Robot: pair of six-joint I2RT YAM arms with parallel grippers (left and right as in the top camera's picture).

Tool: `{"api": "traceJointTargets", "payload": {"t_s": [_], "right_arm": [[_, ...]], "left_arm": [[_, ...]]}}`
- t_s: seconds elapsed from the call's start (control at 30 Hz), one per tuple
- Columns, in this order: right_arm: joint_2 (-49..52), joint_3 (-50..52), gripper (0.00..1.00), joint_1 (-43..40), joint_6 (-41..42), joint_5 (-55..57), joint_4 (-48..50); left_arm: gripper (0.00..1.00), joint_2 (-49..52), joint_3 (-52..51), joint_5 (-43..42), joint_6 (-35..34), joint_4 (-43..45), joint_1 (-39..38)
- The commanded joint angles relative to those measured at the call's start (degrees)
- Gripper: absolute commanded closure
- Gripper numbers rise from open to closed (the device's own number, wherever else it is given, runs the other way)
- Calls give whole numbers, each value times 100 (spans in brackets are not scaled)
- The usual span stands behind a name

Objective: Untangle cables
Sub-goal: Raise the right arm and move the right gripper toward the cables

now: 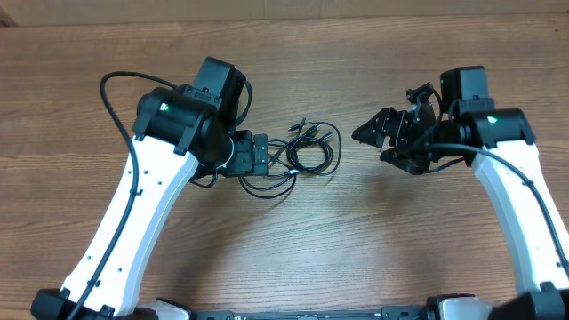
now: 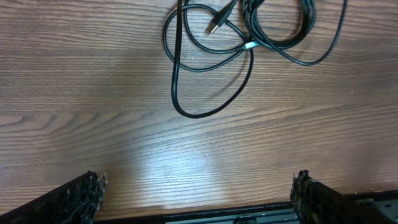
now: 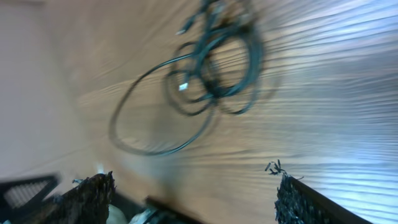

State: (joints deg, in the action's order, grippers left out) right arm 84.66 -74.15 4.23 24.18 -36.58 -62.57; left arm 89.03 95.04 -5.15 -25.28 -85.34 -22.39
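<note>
The left gripper (image 1: 265, 156) is standing wide open with nothing between its jaws. In its wrist view only the two dark fingertips (image 2: 92, 186) are showing at the lower corners, and the rest of each finger is being cut off by the frame edge. The right gripper (image 1: 378, 142) is also holding its jaws wide apart and is gripping nothing. Its wrist view is showing heavy blur, so the fingertips (image 3: 99, 190) are reading only as rough dark shapes.

The cables (image 1: 307, 151) are lying in a loose tangle of thin black loops on the wooden table (image 1: 293, 258). They lie between the two grippers, just right of the left one and just left of the right one. The nearest loop is running up against the left gripper's body in the overhead view, and contact cannot be confirmed.

In the left wrist view the cables (image 2: 249, 37) are being cropped by the far edge. One metal-tipped plug (image 2: 215, 26) is showing there. The right wrist view is rendering the cables (image 3: 211, 68) as smeared rings, with one pale connector tip (image 3: 183, 87) barely readable.
</note>
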Motion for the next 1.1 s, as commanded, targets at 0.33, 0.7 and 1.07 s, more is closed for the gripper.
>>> {"api": "traceJointTargets", "payload": {"t_s": [0.33, 0.7, 1.07], "right_arm": [[1261, -114, 18, 452, 138, 702, 337], [1864, -83, 32, 994, 1088, 1215, 671], [1867, -79, 28, 1558, 1674, 1770, 988]], "left_arm": [[0, 245, 31, 85, 44, 155, -13], [0, 245, 31, 87, 44, 155, -11], [1, 245, 31, 87, 44, 162, -11]]}}
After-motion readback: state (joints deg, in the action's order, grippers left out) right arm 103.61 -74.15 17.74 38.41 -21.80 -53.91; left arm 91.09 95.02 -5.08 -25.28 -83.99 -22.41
